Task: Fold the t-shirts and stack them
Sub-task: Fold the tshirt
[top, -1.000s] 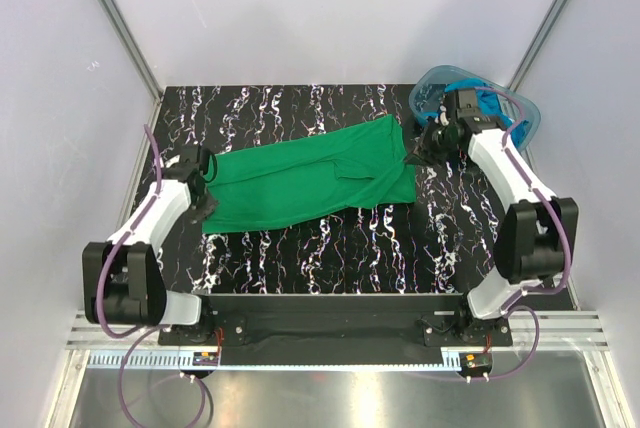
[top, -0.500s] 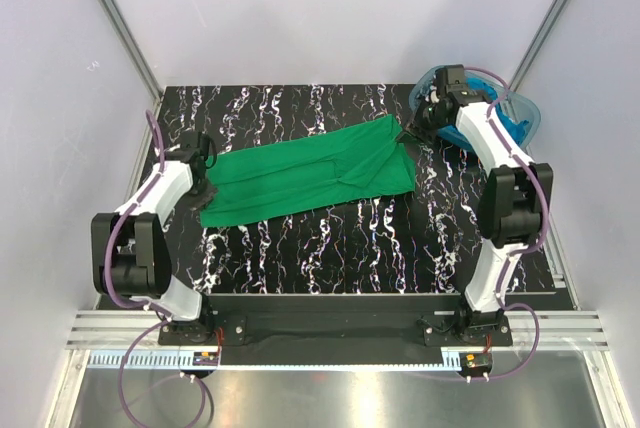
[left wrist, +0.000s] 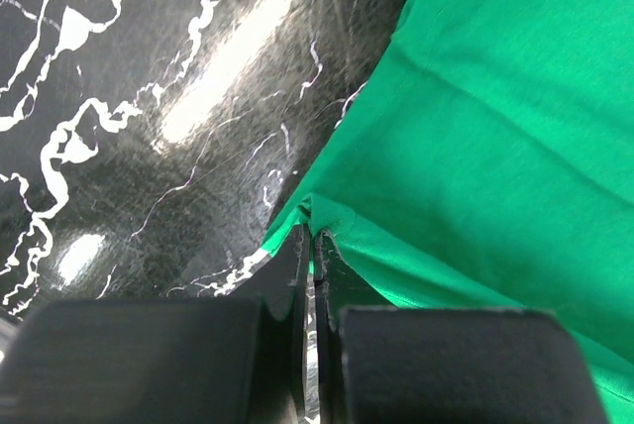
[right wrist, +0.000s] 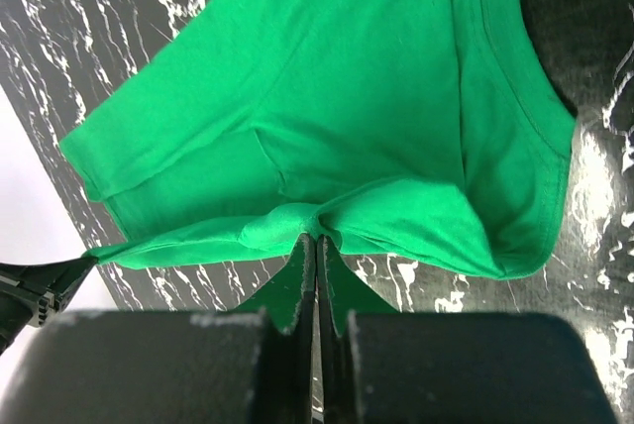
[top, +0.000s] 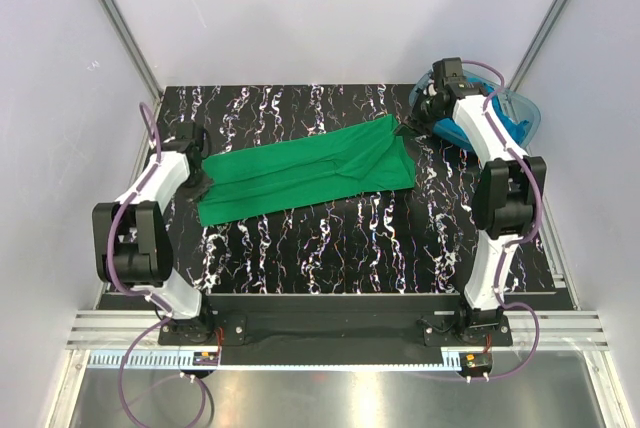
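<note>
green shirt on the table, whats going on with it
Two robot arms hold the green shirt stretched out between them over the table. The left tool is shut on its left edge, and the right tool is shut on a bunched bit at the right end, next to the tub. Blue cloth lies in that tub. Nothing is stacked yet.

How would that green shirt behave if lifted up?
Probably floppy: the green shirt bunches into folds where the right gripper pinches it. Likely light: the left gripper holds its other end by a mere edge. Its unsupported middle would probably sag.
</note>
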{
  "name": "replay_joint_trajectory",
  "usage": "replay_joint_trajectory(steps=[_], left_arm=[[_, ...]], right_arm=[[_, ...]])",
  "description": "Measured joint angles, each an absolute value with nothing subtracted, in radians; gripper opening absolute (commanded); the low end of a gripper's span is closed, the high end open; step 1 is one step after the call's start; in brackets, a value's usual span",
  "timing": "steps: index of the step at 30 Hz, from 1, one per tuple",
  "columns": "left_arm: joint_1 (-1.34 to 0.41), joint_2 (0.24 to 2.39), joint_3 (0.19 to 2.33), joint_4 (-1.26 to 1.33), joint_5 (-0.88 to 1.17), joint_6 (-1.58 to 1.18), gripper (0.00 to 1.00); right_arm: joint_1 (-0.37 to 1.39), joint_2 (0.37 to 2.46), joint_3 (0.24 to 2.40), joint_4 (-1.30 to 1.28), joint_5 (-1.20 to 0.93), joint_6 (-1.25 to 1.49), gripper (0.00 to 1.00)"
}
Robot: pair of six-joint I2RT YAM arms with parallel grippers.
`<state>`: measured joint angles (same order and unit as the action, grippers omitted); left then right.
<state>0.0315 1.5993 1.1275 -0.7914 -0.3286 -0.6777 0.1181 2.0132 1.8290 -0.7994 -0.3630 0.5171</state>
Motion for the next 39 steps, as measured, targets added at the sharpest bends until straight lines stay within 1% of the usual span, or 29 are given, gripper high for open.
replay_joint_trajectory(steps=[10,39], left_arm=[[0.032,1.685,1.185,-0.786,-0.32,-0.677,0.01],[0.056,1.799,1.278,-0.791,-0.321,-0.677,0.01]], right_arm=[[0.118,2.078,1.893,-0.796,-0.378,0.522,0.0],[0.119,2.237,2.006,-0.749,-0.411,0.564,0.0]])
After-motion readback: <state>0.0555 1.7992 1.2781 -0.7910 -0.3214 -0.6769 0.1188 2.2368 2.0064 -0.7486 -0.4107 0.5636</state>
